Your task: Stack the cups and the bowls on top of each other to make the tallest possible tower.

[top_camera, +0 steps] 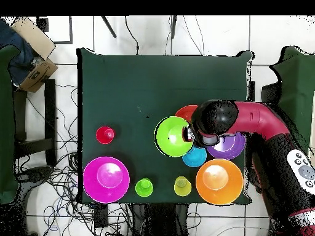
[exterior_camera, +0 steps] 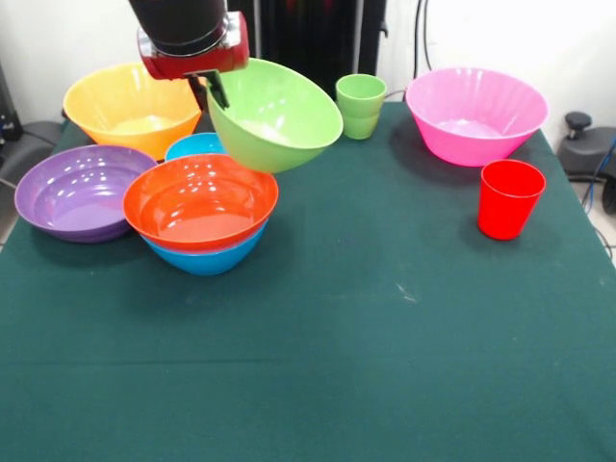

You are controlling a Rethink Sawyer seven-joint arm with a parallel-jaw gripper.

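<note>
My gripper [exterior_camera: 217,89] is shut on the rim of the green bowl [exterior_camera: 274,115] and holds it tilted in the air, above and just behind the red-orange bowl [exterior_camera: 200,200]. That bowl sits nested in the big blue bowl [exterior_camera: 207,258]. From overhead the green bowl [top_camera: 172,136] hangs beside the gripper [top_camera: 192,134]. The small blue bowl [exterior_camera: 191,146], the purple bowl [exterior_camera: 82,191] and the yellow-orange bowl [exterior_camera: 130,106] stand to the left. The pink bowl [exterior_camera: 474,114], light green cup [exterior_camera: 361,106] and red cup [exterior_camera: 509,197] stand to the right. The yellow cup [top_camera: 182,185] shows only from overhead.
The table wears a dark green cloth [exterior_camera: 337,346]. In the overhead view, cables and cardboard boxes [top_camera: 34,58] lie on the floor around the table, and the red arm [top_camera: 264,120] reaches in from the right.
</note>
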